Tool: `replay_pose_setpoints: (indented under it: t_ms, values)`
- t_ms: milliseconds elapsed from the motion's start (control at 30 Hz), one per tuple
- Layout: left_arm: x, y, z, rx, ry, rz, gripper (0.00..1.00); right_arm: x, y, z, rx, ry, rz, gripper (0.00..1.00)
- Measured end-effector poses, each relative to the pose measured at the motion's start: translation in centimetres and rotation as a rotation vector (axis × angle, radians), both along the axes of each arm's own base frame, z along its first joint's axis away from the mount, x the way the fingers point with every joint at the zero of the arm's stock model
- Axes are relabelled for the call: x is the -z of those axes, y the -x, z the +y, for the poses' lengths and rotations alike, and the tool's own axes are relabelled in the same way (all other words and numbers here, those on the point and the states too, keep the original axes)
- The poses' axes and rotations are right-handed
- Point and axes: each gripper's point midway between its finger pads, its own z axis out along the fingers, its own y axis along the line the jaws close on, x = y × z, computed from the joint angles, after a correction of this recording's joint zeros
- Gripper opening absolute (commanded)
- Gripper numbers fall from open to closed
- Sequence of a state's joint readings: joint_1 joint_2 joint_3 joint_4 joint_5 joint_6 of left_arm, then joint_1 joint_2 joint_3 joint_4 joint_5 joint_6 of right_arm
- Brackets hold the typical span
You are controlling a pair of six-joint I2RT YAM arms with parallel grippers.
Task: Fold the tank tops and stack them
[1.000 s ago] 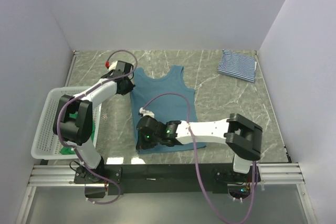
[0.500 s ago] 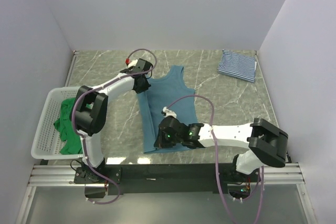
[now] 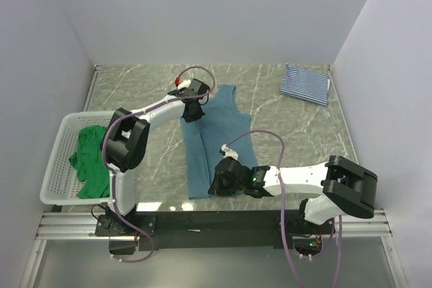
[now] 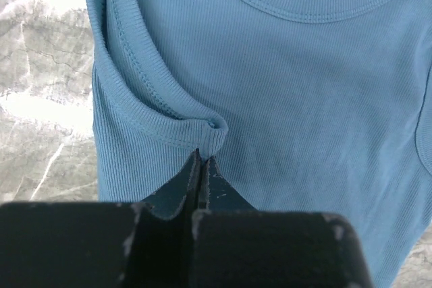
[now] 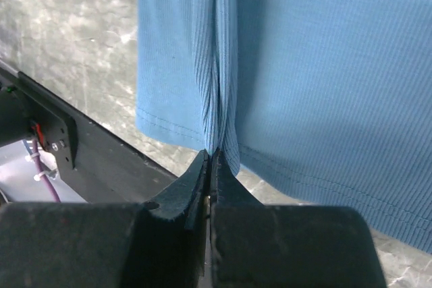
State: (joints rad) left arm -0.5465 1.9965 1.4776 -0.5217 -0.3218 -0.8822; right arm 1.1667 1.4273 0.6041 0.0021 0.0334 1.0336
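Centrally on the worktop (image 3: 290, 126), teal top (image 3: 216, 133) — left end effector (image 4: 201, 156) pinches its armhole edge, right end effector (image 5: 210, 153) pinches its hem; green top (image 3: 91, 160) in basket (image 3: 57, 146) left, striped top (image 3: 305, 84) far right.

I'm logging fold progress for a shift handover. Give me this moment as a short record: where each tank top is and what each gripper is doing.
teal tank top: spread on the table, left edge pinched up into a fold
left gripper: shut on the teal tank top's armhole edge
right gripper: shut on its hem
striped tank top: folded, far right corner
green tank top: bunched in the white basket
stack: not started
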Motion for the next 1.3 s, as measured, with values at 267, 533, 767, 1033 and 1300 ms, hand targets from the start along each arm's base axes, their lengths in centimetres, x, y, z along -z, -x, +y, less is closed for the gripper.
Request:
replay_pose_setpoints:
  t_ms: [267, 533, 767, 1033, 1300]
  values:
    - [0.7, 0.2, -0.2, 0.004, -0.015, 0.009, 0.01, 0.5, 0.2, -0.6, 0.021, -0.014, 0.003, 0.00]
    - [0.7, 0.3, -0.3, 0.007, -0.018, 0.007, 0.00, -0.6, 0.2, -0.8, 0.036, -0.058, -0.008, 0.00]
    - [0.4, 0.1, -0.6, 0.011, -0.013, -0.001, 0.01, 0.3, 0.3, -1.6, 0.058, -0.053, -0.003, 0.00]
    - [0.7, 0.4, -1.5, 0.033, -0.008, 0.003, 0.08, 1.1, 0.6, -2.3, 0.076, -0.049, 0.013, 0.00]
    - [1.5, 0.4, -2.6, 0.067, 0.002, 0.001, 0.39, 1.0, 0.8, -2.8, 0.095, -0.061, 0.018, 0.25]
